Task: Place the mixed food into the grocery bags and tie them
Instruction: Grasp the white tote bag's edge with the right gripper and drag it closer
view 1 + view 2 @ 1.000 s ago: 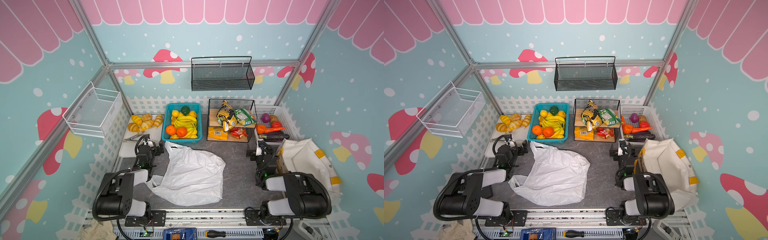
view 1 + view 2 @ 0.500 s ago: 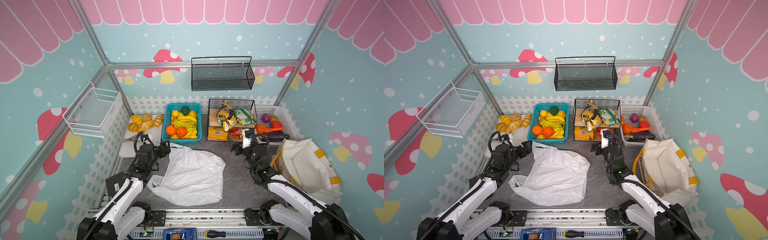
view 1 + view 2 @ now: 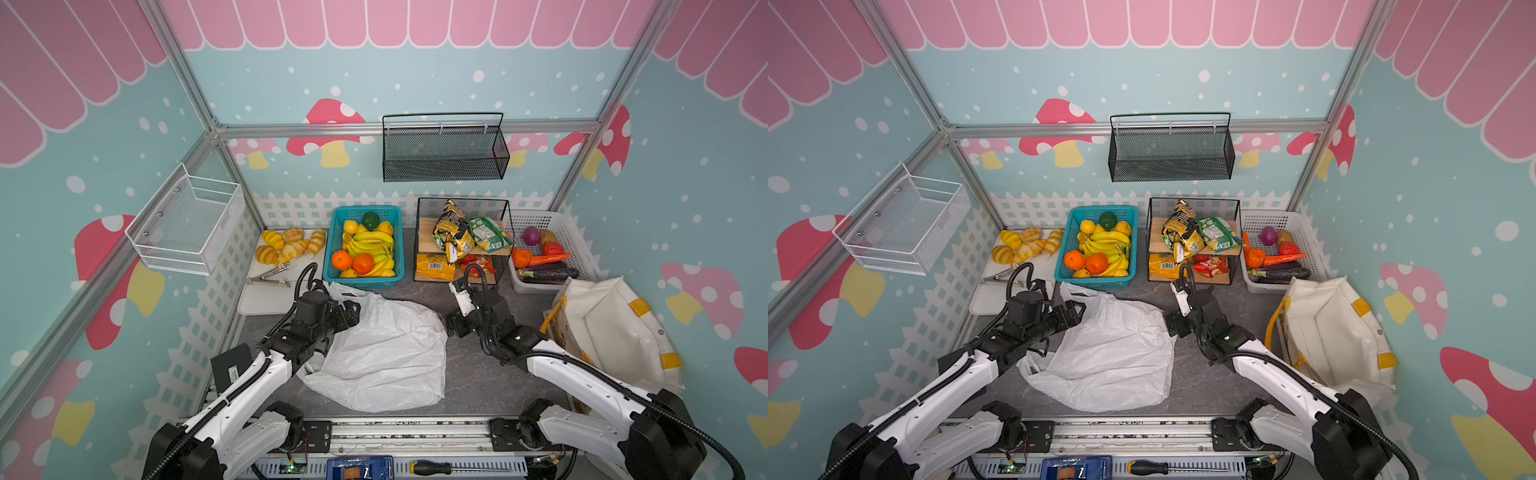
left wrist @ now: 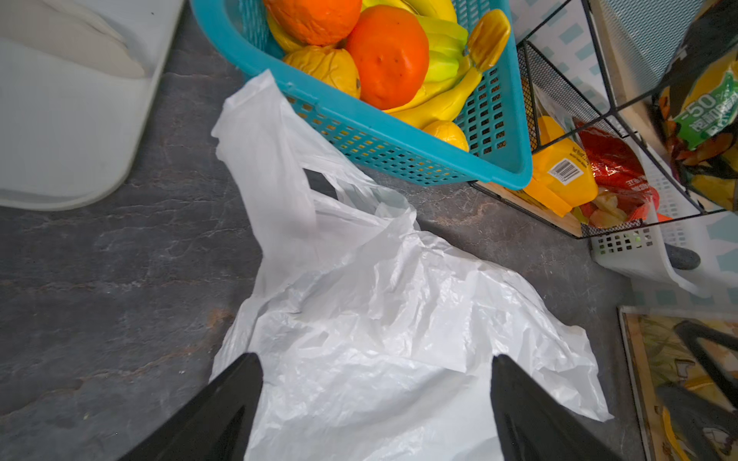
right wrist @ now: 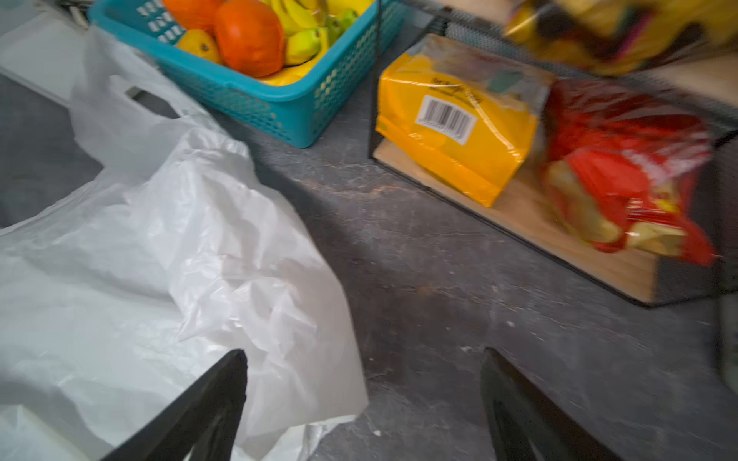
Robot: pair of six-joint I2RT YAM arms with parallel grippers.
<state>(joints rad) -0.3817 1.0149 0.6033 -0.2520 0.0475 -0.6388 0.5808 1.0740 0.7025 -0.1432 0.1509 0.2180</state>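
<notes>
White plastic carrier bag (image 3: 386,353) (image 3: 1113,353) lies flattened and crumpled on the dark grey, stone-veined tabletop (image 3: 478,374), mid-table in both top views. Thin translucent film, sharply creased; one loop handle (image 4: 263,131) runs up to the perforated wall of the teal basket (image 4: 399,147), its tip against it. Cream canvas tote (image 3: 615,328) stands at the table's right edge, well apart from the plastic bag: stiff cloth, mouth gaping, mustard-yellow handles and patches. Food not yet bagged: round oranges (image 3: 363,263) and a bunch of curved yellow bananas (image 3: 372,243) sit in the teal basket; a yellow-and-black snack packet (image 3: 451,232) and a green packet (image 3: 486,235), both glossy and crinkled, rest on the upper wooden shelf of the black wire rack (image 3: 463,200). Left gripper (image 4: 375,359) hangs over the bag's upper left corner near the handle, black tapered fingers (image 4: 239,391) spread wide, nothing clasped, only film below the gap. Right gripper (image 5: 363,353) is at the bag's right edge, jaws likewise released; the blurred right wrist view shows one finger over film, the other over bare tabletop. Contact with the bag: none yet.
</notes>
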